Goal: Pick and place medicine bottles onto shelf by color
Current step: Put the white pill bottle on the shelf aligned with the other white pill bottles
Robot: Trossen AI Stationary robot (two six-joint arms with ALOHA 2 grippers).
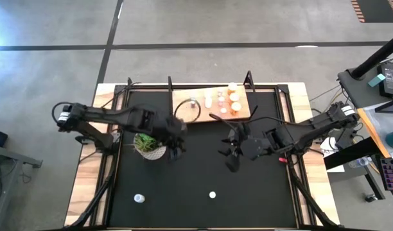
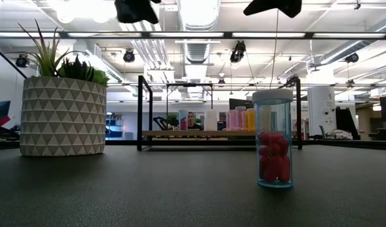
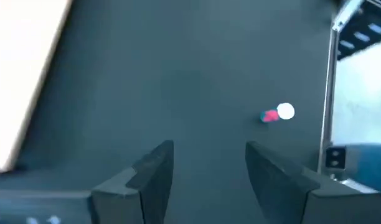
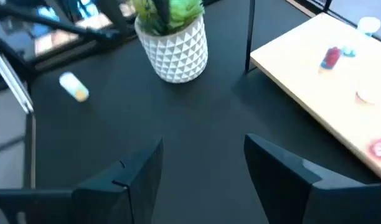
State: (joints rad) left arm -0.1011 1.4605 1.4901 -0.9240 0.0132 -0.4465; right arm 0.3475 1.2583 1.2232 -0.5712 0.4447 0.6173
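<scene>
While the high view shows both arms raised mid-table and two medicine bottles left near the front edge, one w/ red pills (image 1: pixel 212 194) and one pale (image 1: pixel 139 198), the shelf (image 1: pixel 212 101) at the back already carries several. Low view: red bottle (image 2: pixel 273 139) stands upright. Wrist views: left gripper (image 3: pixel 209 162) and right gripper (image 4: pixel 203 158) both wide, empty; I think best is approach from above, close on the body under the cap.

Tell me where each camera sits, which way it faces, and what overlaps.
High: overhead, looking straight down; both arms, shelf, plant.
Low: table height, level toward the shelf; red-pill bottle nearest, arms overhead.
Left wrist: past the open left gripper onto bare table and a red bottle.
Right wrist: past the open right gripper toward plant and shelf.
Shared: high, low and right wrist show plant and shelf.
</scene>
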